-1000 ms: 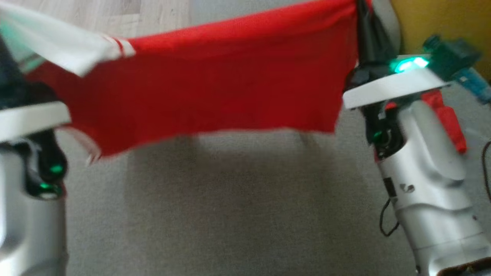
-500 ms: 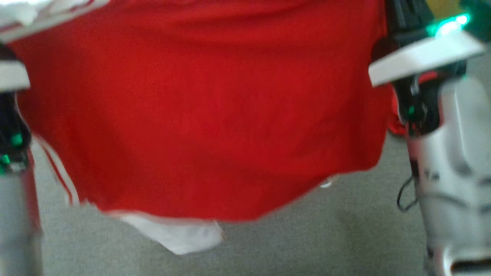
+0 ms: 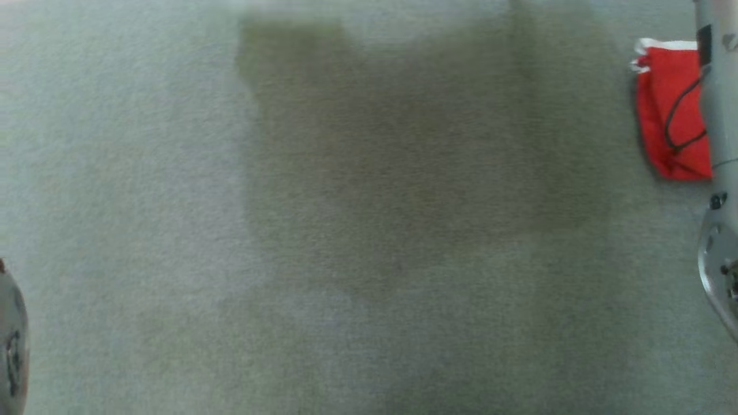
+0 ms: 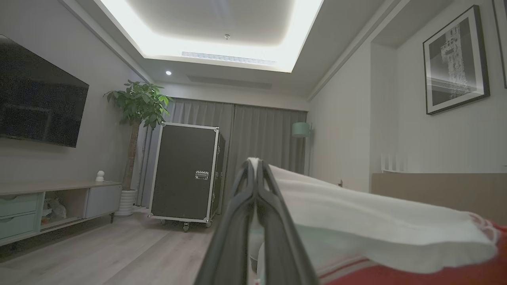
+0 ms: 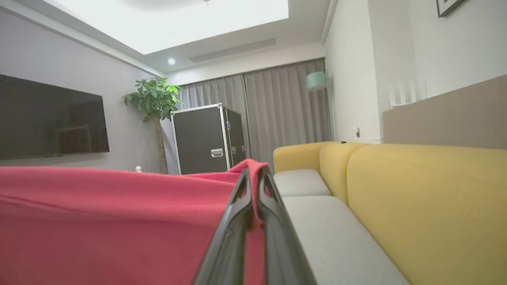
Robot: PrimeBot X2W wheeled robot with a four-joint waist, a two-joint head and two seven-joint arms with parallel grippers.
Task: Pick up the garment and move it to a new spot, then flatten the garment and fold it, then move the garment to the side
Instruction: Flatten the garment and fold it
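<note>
While the left gripper (image 4: 255,174) pinches its white edge and the right gripper (image 5: 253,182) pinches red cloth, the garment (image 5: 99,213) hangs aloft, long axis spanning arm to arm.

The head camera looks almost straight down, close over a grey surface (image 3: 144,173); a pale forearm (image 3: 718,115) cuts its right edge. The left wrist camera sits low behind the left gripper (image 4: 255,163) and faces level across the room, toward a black case (image 4: 184,174), a plant (image 4: 138,103) and grey curtains (image 4: 257,134), with a television (image 4: 39,103) on its left. The right wrist camera, behind the right gripper (image 5: 253,173), faces much the same way, so the two share all four. It stands further right, beside a yellow sofa (image 5: 416,190). The red garment (image 3: 654,115) shows in both wrist views, not in the head view.
</note>
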